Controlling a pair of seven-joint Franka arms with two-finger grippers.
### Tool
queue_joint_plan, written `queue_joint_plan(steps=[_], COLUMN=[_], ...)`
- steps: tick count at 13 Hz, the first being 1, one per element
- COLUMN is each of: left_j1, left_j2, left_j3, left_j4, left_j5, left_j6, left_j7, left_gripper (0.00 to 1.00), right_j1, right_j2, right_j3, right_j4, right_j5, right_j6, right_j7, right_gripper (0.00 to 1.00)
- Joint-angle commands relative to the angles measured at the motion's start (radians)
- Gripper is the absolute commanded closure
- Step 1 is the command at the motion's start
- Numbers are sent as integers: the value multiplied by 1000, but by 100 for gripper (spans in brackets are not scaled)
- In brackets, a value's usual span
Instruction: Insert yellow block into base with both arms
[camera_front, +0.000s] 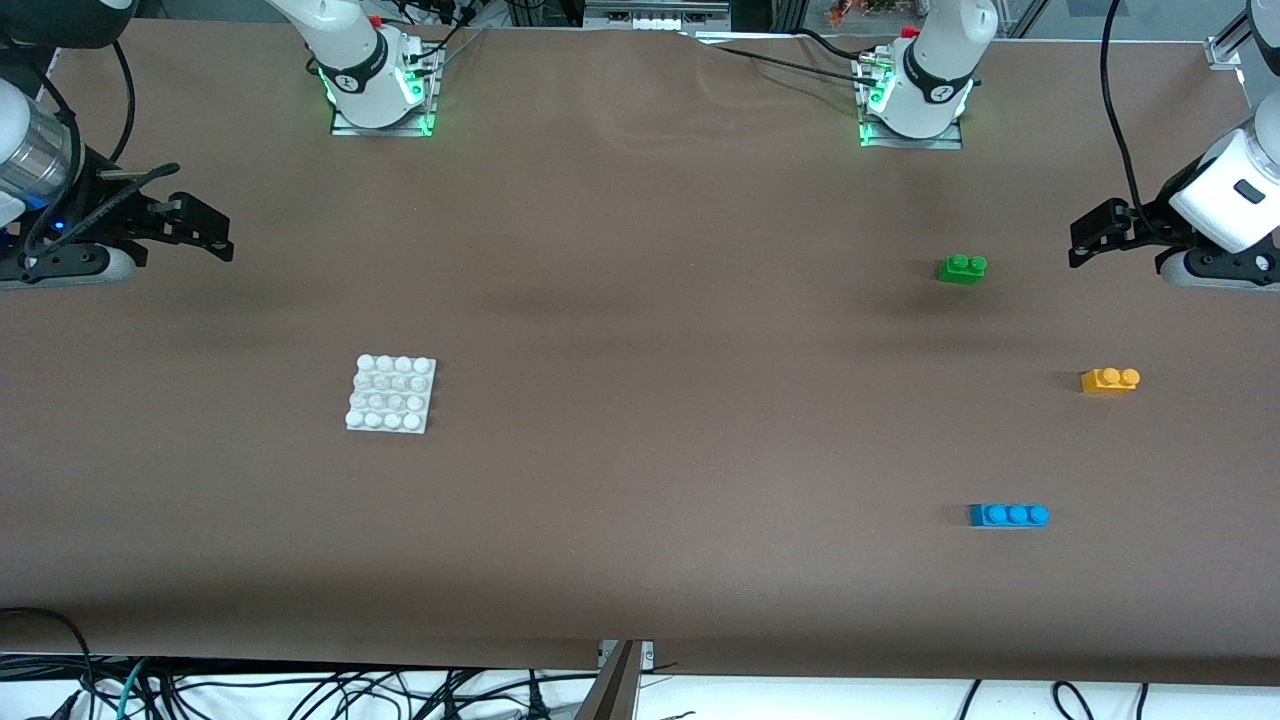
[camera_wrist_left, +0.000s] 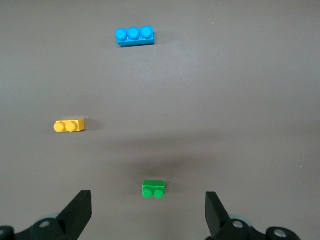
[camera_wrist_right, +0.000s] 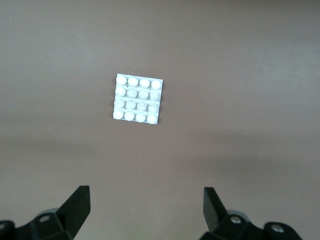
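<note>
Below the left hand (camera_front: 1085, 238), which hangs spread wide and holding nothing at its own end of the bench (camera_front: 640, 330), sits the yellow block (camera_front: 1110, 380): a small orange-yellow brick with two round studs. A green brick (camera_front: 962, 268) and a longer blue brick (camera_front: 1008, 515) lie near it, all apart. The bench is plain brown; cables trail along its edge nearest the front camera. The right hand (camera_front: 205, 232), equally spread and bare, waits over the bench's other end, with the base (camera_front: 391, 393), a white studded square, well apart from it.
</note>
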Motion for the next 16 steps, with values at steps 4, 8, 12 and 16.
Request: queue_joint_plan(steps=[4, 8, 12, 16], left_j1=[0, 0, -2, -2], left_j2=[11, 11, 11, 11], left_j3=[-4, -4, -4, -4], left_j4=[26, 26, 26, 26], left_j5=[9, 9, 9, 9], left_j6=[-19, -19, -19, -19], left_j7=[-8, -8, -8, -8], left_gripper=[0, 0, 0, 0], right_j1=[-15, -17, -17, -19], right_j2=[-20, -19, -14, -13], right_j3=[14, 14, 14, 14], right_j4=[-21, -20, -15, -15], right_j5=[-15, -15, -15, -15], right_j6=[21, 23, 21, 23], right_j7=[-3, -3, -3, -3], right_gripper=[0, 0, 0, 0])
